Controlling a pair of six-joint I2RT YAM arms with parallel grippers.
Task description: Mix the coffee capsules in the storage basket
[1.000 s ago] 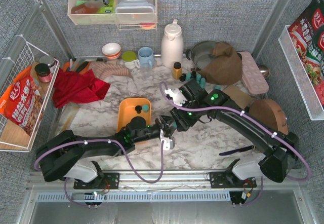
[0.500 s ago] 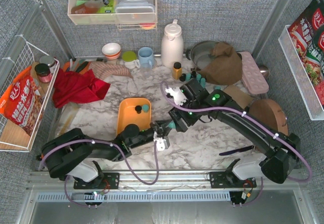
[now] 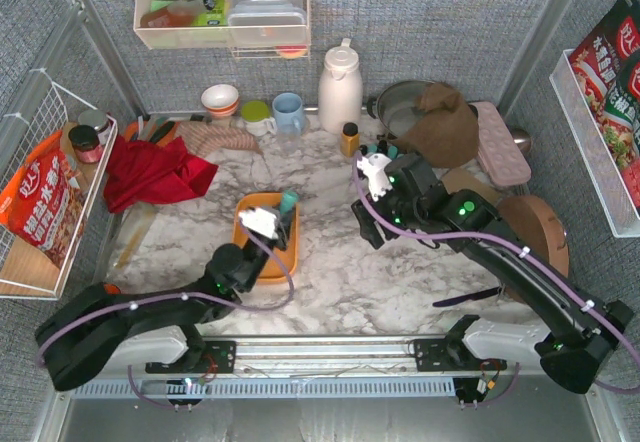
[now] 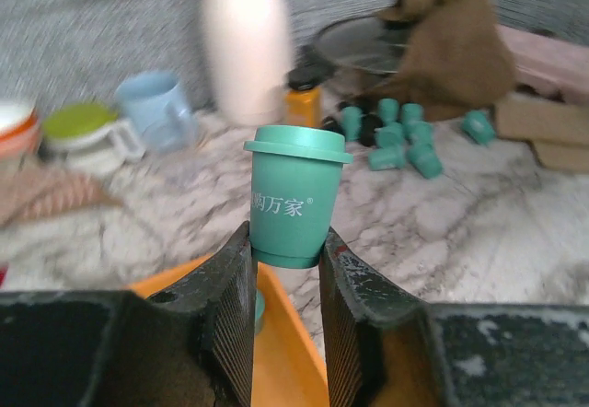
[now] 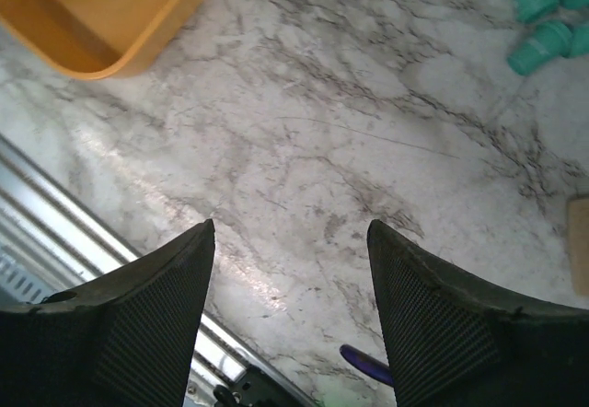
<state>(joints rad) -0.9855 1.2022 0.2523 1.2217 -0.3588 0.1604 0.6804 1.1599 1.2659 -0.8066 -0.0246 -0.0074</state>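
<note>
A teal coffee capsule (image 4: 296, 195) stands upright, rim up, with my left gripper (image 4: 285, 250) shut on its base. From above, that capsule (image 3: 289, 202) and the left gripper (image 3: 281, 216) hang over the far end of the orange storage basket (image 3: 241, 234). Between the fingers I see the basket's floor (image 4: 276, 333) and a bit of another teal capsule (image 4: 260, 306) in it. My right gripper (image 5: 290, 241) is open and empty above bare marble, right of the basket (image 5: 101, 11). Several loose capsules (image 3: 385, 150) lie behind the right gripper (image 3: 360, 230).
An amber bottle (image 3: 349, 138), a white thermos (image 3: 340, 87) and a blue mug (image 3: 289, 112) stand at the back. A pan under a brown cloth (image 3: 430, 117) sits back right and a red cloth (image 3: 150, 172) lies at the left. A purple strip (image 3: 460, 297) lies front right.
The two grippers were together at mid-table around a teal capsule. The left one shut on it and carried it back-left over the basket. The right one opened and drew away to the rear.
</note>
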